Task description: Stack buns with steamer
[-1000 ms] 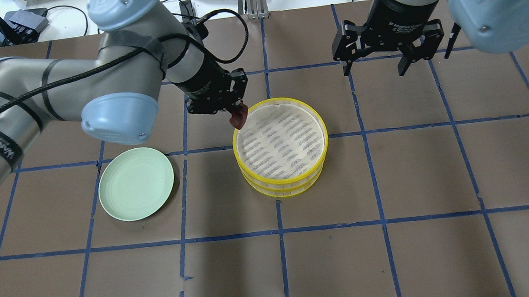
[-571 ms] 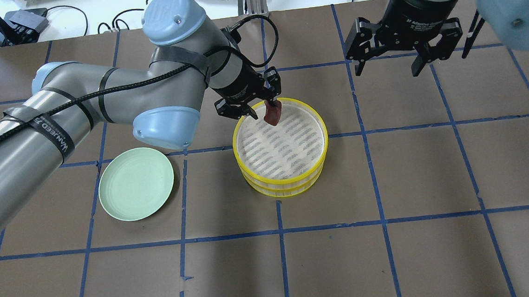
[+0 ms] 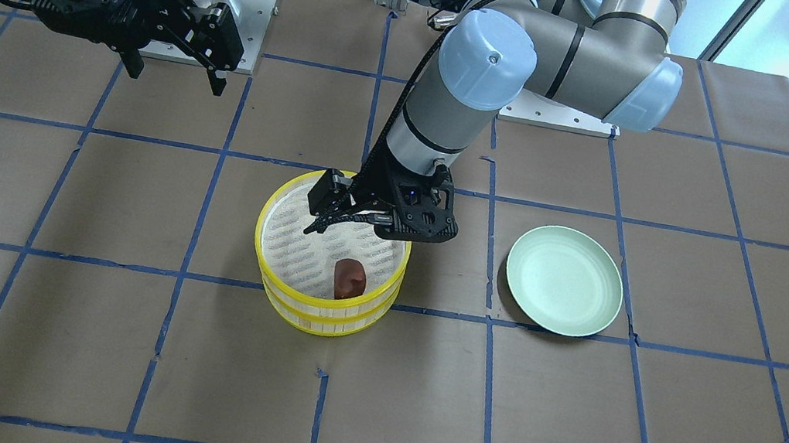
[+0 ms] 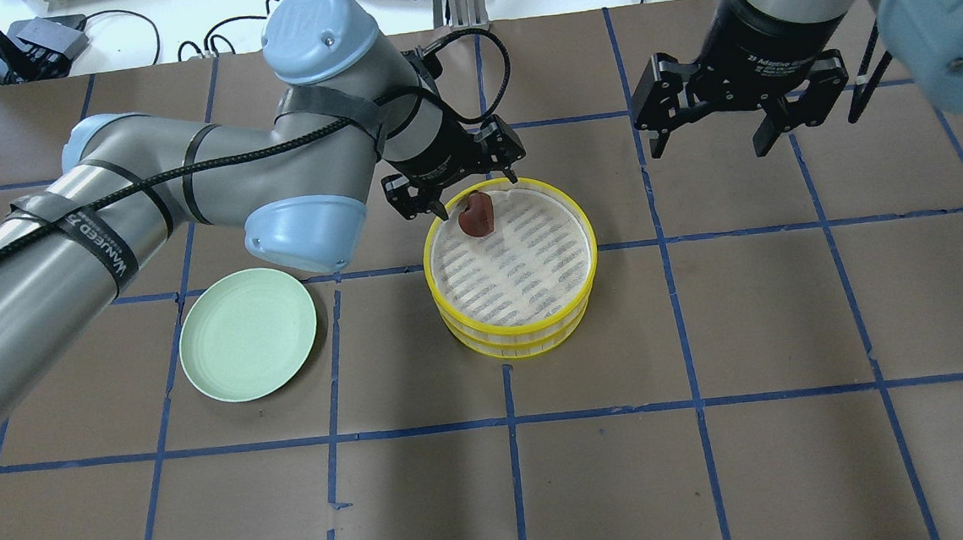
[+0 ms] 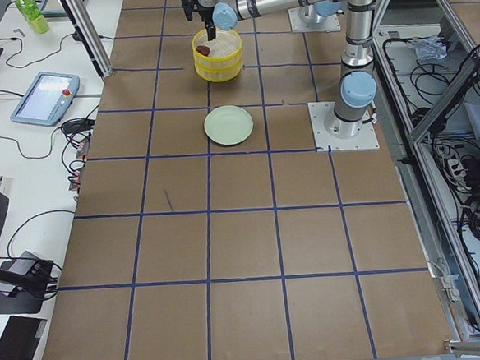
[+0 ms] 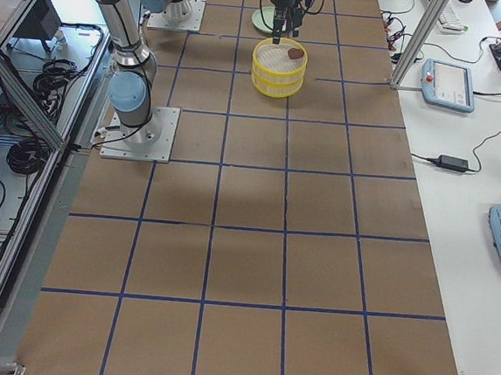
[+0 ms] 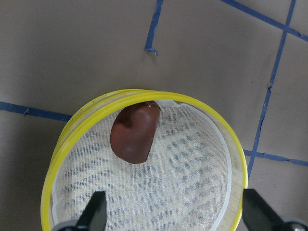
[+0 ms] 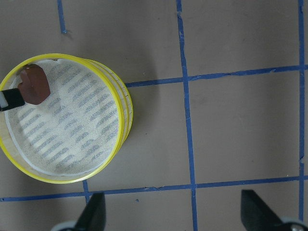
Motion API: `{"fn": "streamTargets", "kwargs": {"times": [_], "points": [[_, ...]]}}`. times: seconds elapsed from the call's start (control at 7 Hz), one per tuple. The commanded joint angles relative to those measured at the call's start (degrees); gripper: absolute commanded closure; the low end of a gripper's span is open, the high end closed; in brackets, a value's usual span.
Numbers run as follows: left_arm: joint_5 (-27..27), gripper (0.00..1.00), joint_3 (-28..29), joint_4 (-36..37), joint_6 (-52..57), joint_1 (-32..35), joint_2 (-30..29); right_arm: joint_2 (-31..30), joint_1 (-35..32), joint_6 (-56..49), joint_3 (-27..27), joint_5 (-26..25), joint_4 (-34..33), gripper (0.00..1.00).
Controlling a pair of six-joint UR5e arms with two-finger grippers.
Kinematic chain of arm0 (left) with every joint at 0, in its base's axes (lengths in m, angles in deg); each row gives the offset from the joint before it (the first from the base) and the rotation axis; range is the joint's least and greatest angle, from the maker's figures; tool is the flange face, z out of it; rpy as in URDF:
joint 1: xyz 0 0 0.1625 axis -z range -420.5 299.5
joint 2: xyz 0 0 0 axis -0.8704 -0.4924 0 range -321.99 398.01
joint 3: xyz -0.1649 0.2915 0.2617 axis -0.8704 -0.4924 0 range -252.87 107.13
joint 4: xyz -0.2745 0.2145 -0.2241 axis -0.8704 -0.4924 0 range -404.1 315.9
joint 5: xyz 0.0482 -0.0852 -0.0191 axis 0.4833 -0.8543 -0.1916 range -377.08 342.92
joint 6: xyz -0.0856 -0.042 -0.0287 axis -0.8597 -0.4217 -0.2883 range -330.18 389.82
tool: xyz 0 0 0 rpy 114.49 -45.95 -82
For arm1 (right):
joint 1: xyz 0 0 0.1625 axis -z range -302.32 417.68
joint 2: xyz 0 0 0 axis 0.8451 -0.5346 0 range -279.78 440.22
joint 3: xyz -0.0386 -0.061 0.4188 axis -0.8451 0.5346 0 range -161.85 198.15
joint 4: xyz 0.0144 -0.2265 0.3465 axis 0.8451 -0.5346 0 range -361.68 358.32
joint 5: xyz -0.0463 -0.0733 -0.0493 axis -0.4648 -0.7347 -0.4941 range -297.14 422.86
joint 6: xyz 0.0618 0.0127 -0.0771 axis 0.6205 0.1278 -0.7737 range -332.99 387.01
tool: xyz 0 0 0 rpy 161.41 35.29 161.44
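Note:
The dark reddish-brown bun (image 4: 476, 214) lies on the white cloth inside the yellow steamer (image 4: 517, 340), close to its far-left rim. It also shows in the front view (image 3: 348, 277) and the left wrist view (image 7: 134, 134). My left gripper (image 4: 476, 196) hangs open just above the bun, touching nothing. My right gripper (image 4: 708, 148) is open and empty, held high to the right of the steamer. The right wrist view shows the steamer (image 8: 126, 110) and the bun (image 8: 34, 84). The white bun is not in view.
The pale green plate (image 4: 248, 346) lies empty on the brown table to the left of the steamer, also seen in the front view (image 3: 562, 291). Blue tape lines grid the table. Cables and devices lie beyond its far edge.
My left gripper carried the brown bun over the steamer rim, opened and let it go; the bun now rests on the cloth. The right arm drifted slightly right.

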Motion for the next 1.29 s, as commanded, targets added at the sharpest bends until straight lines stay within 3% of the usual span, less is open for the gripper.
{"fn": "streamTargets", "kwargs": {"times": [0.0,0.14,0.43,0.57,1.14], "points": [[4.18,0.0,1.64,-5.23,21.16,-6.87,2.35,0.08,0.21,0.12,0.01,0.29,-0.18,0.0],[4.53,0.0,3.22,-13.63,31.96,-11.09,5.14,0.08,0.21,0.13,0.1,0.38,-0.18,0.0],[12.57,0.0,8.48,-31.98,34.18,-16.74,11.21,0.08,0.21,0.21,0.1,0.38,-0.18,0.0],[13.84,0.0,10.07,-38.35,33.66,-17.11,14.28,0.08,0.21,0.21,0.1,0.38,-0.18,0.0],[14.29,0.0,8.87,-38.68,32.6,-17.02,15.72,-0.01,0.13,0.3,0.19,0.3,0.09,0.0]]}}
